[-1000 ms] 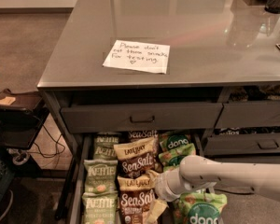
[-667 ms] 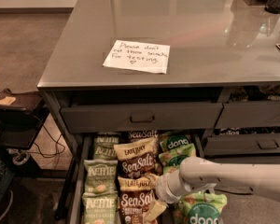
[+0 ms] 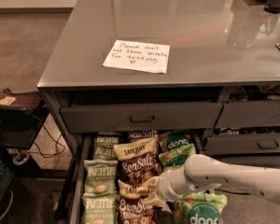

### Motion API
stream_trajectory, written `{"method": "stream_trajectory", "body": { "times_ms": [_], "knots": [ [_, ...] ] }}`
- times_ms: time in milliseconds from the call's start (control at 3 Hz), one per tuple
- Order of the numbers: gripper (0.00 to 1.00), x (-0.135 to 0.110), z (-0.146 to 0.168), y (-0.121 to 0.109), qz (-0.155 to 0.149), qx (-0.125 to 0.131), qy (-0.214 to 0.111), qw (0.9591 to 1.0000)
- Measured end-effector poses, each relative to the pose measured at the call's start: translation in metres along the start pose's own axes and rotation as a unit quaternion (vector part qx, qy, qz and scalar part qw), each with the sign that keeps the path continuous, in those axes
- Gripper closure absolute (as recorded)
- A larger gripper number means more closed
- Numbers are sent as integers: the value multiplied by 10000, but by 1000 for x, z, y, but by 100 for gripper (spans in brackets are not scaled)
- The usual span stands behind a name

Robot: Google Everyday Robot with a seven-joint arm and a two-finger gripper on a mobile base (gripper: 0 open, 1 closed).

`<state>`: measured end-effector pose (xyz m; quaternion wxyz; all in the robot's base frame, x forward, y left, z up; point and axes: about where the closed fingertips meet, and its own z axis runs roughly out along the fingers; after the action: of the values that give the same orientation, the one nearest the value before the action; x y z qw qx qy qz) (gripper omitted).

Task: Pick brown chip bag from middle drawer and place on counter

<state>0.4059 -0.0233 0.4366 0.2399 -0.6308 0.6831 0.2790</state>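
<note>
The middle drawer (image 3: 75,190) is pulled open below the counter (image 3: 210,36). It holds rows of snack bags. A brown chip bag (image 3: 135,161) with a cream "LATE JULY" band sits tilted and raised above the other bags in the middle row. My gripper (image 3: 152,192) comes in from the right on a white arm and is closing on this bag's lower right corner. More brown bags lie behind it (image 3: 143,135) and in front of it (image 3: 130,208). The fingertips are partly hidden by the bags.
Pale green Kettle bags (image 3: 99,175) fill the left row and green dang bags (image 3: 177,143) the right row. A closed drawer front (image 3: 142,117) sits above. A handwritten note (image 3: 136,56) lies on the counter. A black stand with cables (image 3: 14,125) is at the left.
The gripper has shifted slightly up at the brown bag's lower edge. The bag looks a little more raised and tilted than before.
</note>
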Motion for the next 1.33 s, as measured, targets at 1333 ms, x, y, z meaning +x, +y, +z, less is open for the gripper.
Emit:
{"method": "stream_trajectory", "body": {
  "times_ms": [1333],
  "knots": [
    [100, -104, -137, -2, -74, 380, -542, 9978]
  ]
}}
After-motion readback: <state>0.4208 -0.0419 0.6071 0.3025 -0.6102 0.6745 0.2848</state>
